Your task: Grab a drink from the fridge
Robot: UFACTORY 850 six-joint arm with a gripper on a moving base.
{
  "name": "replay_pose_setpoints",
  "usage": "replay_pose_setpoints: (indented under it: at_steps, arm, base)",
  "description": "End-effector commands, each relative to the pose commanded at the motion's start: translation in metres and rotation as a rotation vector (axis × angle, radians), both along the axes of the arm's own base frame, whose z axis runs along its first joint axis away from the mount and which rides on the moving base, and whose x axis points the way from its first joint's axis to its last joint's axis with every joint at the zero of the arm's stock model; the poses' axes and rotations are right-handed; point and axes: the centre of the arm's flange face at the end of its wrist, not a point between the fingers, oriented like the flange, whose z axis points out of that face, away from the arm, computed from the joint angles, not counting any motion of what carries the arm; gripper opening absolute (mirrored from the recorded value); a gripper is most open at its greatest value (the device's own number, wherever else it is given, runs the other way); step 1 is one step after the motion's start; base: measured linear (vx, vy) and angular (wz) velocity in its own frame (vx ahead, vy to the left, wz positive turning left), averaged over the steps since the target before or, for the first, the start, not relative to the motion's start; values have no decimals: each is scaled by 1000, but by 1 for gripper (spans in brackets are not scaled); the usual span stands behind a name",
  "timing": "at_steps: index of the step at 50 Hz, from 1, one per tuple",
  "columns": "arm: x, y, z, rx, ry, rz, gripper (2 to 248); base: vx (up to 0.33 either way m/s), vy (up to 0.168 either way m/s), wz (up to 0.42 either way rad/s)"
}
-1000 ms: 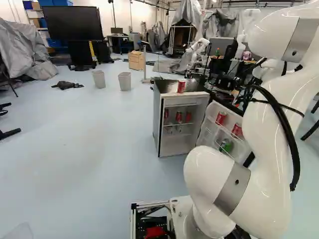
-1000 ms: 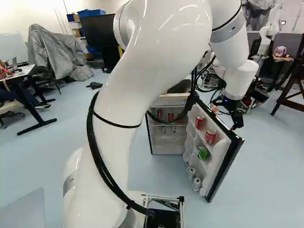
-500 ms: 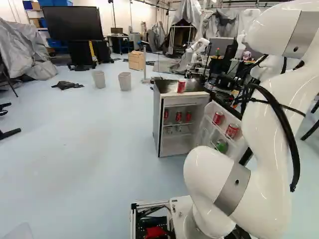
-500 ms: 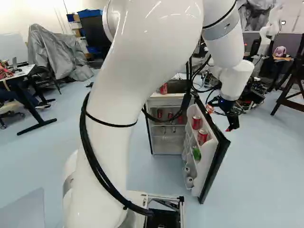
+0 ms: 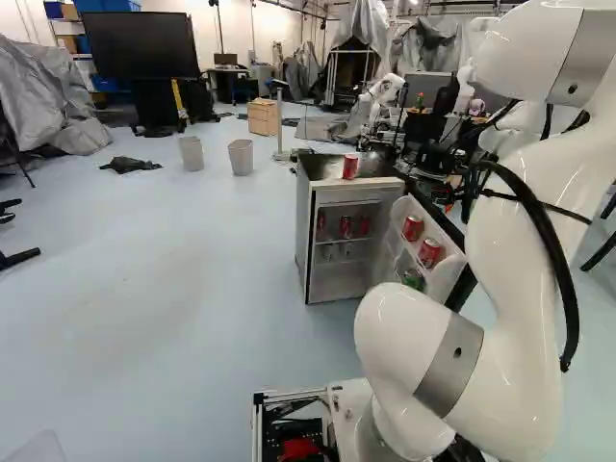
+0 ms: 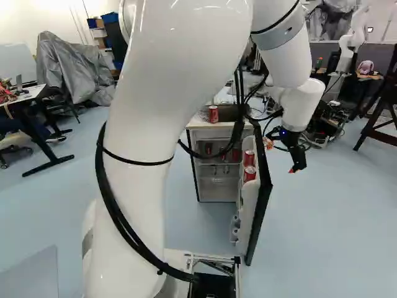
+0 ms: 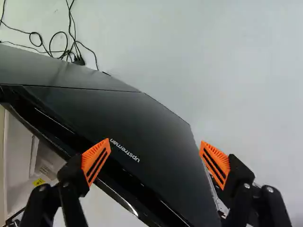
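**Wide open beside the door [image 6: 265, 192], with cans in the fridge [image 5: 304, 226]**

Hangs fingers-down as the gripper [image 6: 293, 168] of the white arm [image 6: 192, 56], just right of the door; held open, fingers set well apart, with orange pads [image 7: 96, 160] facing across the gap; looks onto the door's black outer face, seen between and ahead of the fingers; cannot tell whether touching it.

Past the door in the wrist view, lying looped on the floor, a dark cable [image 7: 52, 42]; stands out from the fridge's right side, the door, swung open toward the near side; carries in its racks two red cans [image 5: 413, 227] and, lower, a green can [image 5: 413, 279].

Left of the door, inside the fridge, on the upper shelf, three more red cans [image 5: 346, 227]; below them, some pale cans [image 5: 328, 252]; up on the fridge's top, upright near the front edge, the top can [image 5: 350, 166], also red.

Farther out, to the far left of the fridge, two bins [image 5: 191, 154] side by side, then a black cloth [image 5: 129, 165] on the floor; beyond, a wooden box [image 5: 263, 116] and a big screen [image 5: 140, 46]; at the far right, another robot [image 6: 352, 40]; nearer on the right, a dark wooden stand [image 6: 377, 115].
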Motion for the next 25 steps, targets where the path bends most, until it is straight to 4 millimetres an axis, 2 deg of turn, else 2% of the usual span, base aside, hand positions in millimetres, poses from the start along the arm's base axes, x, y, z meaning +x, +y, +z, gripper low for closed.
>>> replay_pose_setpoints:
  at_steps: [25]
  arm:
    - [2, 24, 0, 10, 9, 29, 247]
  base:
    - [0, 0, 0]
